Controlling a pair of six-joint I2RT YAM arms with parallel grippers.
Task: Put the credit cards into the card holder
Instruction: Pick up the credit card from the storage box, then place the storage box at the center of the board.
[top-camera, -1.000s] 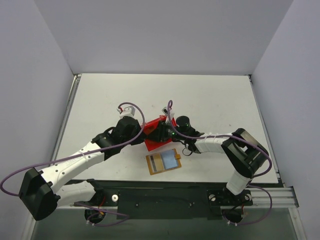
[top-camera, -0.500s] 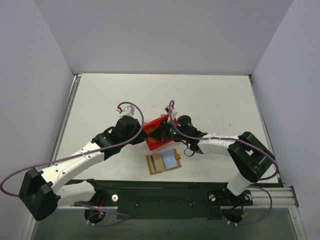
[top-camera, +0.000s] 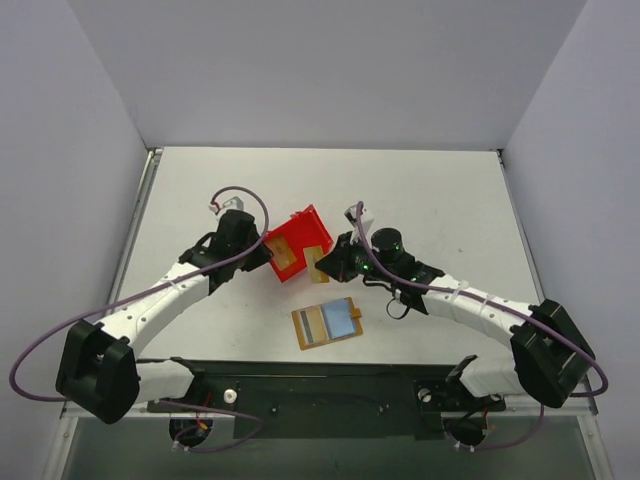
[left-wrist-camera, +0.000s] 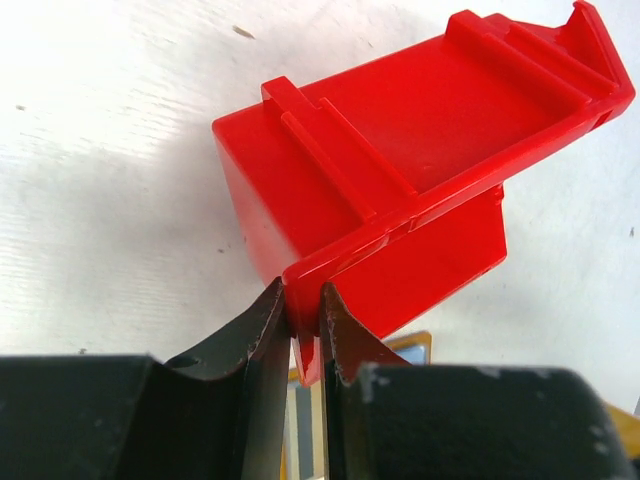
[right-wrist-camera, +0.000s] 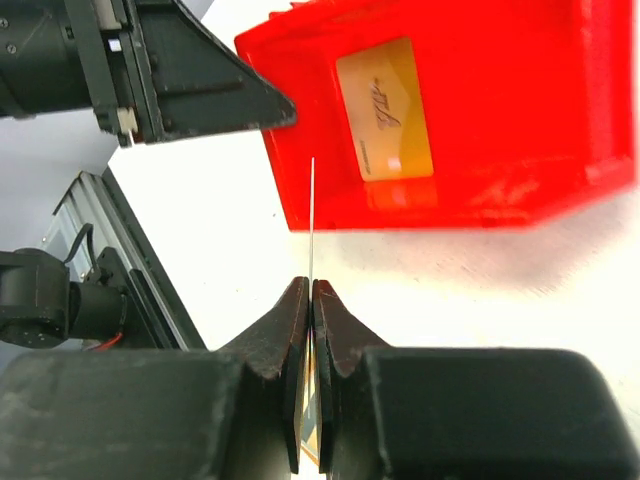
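The red bin (top-camera: 300, 232) is tipped on its side, and my left gripper (top-camera: 266, 256) is shut on its rim (left-wrist-camera: 303, 300). One golden credit card (right-wrist-camera: 385, 108) lies inside the bin (right-wrist-camera: 520, 110); from above that card (top-camera: 284, 263) shows at the bin's mouth. My right gripper (right-wrist-camera: 311, 290) is shut on a second credit card (right-wrist-camera: 312, 225), seen edge-on, just in front of the bin. From above, this held card (top-camera: 320, 256) sits right of the bin at my right gripper (top-camera: 326, 262). The card holder (top-camera: 327, 322) lies open on the table nearer the arm bases, blue panel up.
The left arm's fingers (right-wrist-camera: 215, 95) sit close to the held card in the right wrist view. A corner of the card holder (left-wrist-camera: 412, 347) shows beneath the bin. The white table (top-camera: 430, 200) ends in a black rail (top-camera: 330, 385) at the near edge, and grey walls enclose the other sides.
My right gripper closed on a card and drew back to the right, out of the bin. The left arm pulled the bin a little left and tipped it further.
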